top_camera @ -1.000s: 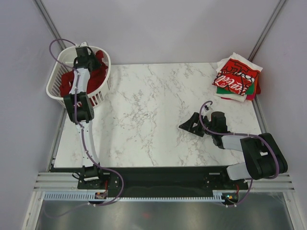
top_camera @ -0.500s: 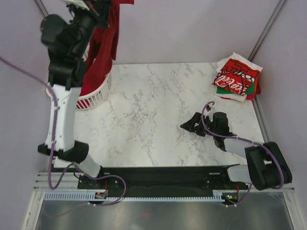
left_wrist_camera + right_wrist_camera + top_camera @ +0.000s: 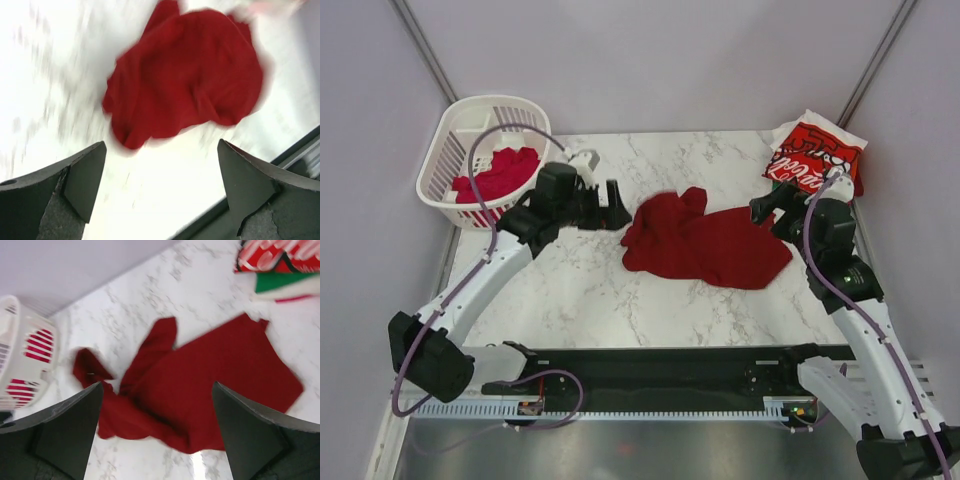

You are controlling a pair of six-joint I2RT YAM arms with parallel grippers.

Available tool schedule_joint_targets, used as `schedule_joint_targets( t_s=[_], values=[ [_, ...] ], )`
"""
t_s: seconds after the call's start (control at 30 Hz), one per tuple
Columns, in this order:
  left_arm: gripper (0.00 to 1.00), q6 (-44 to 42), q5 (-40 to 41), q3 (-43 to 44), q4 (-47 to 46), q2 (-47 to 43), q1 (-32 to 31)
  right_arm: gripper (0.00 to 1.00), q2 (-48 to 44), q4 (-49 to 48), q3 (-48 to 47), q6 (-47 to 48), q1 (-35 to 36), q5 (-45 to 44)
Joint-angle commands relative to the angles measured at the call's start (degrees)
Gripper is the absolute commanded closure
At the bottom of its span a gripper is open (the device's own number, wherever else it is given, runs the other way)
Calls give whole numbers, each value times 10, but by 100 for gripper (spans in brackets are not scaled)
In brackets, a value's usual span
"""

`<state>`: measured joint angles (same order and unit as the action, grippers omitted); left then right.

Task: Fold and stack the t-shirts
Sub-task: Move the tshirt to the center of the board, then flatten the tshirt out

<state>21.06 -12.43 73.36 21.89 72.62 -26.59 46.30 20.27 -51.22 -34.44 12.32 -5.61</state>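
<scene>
A plain dark red t-shirt (image 3: pixel 705 240) lies crumpled on the marble table, mid-way between both arms. My left gripper (image 3: pixel 616 215) hovers just left of it, jaws wide apart and empty; in the left wrist view the shirt (image 3: pixel 190 75) lies beyond the left gripper (image 3: pixel 161 144). My right gripper (image 3: pixel 767 208) is open over the shirt's right edge, and in its wrist view the shirt (image 3: pixel 210 385) lies below the right gripper (image 3: pixel 157 385). A folded stack (image 3: pixel 815 160) topped by a red Coca-Cola tee sits at the back right.
A white slotted basket (image 3: pixel 440 150) stands at the back left with another red t-shirt (image 3: pixel 500 172) inside. It also shows at the left of the right wrist view as the basket (image 3: pixel 20 365). The folded stack (image 3: pixel 280 260) shows green and white layers.
The left arm lifted the dark red shirt out of the basket, swung it over the table and let go. The right arm moved up from the table's right side to the shirt's right edge.
</scene>
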Motion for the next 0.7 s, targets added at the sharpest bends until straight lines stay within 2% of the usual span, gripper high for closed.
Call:
schedule_joint_targets(
  t_s=[0.0, 0.17, 0.3, 0.4, 0.43, 0.5, 0.53, 0.67],
  values=[
    [0, 43, 78, -58, 85, -89, -2, 2, 5, 162, 6, 16, 1, -66],
    [0, 43, 169, -101, 112, -181, -2, 2, -39, 131, 59, 5, 0, -13],
    [0, 59, 162, -138, 112, -195, -2, 2, -6, 126, 86, 2, 0, 4],
    [0, 67, 111, -144, 107, -151, -2, 2, 37, 149, 91, -5, 0, -36],
    [0, 66, 98, -144, 98, -137, -2, 2, 47, 158, 90, -10, 0, -92],
    [0, 67, 74, -140, 88, -104, -2, 2, 70, 154, 100, -17, -13, -129],
    [0, 65, 71, -139, 84, -97, -2, 2, 79, 148, 107, -29, -24, -130],
    [0, 56, 71, -137, 62, -80, -3, 2, 126, 117, 161, -69, -145, -1]
  ],
)
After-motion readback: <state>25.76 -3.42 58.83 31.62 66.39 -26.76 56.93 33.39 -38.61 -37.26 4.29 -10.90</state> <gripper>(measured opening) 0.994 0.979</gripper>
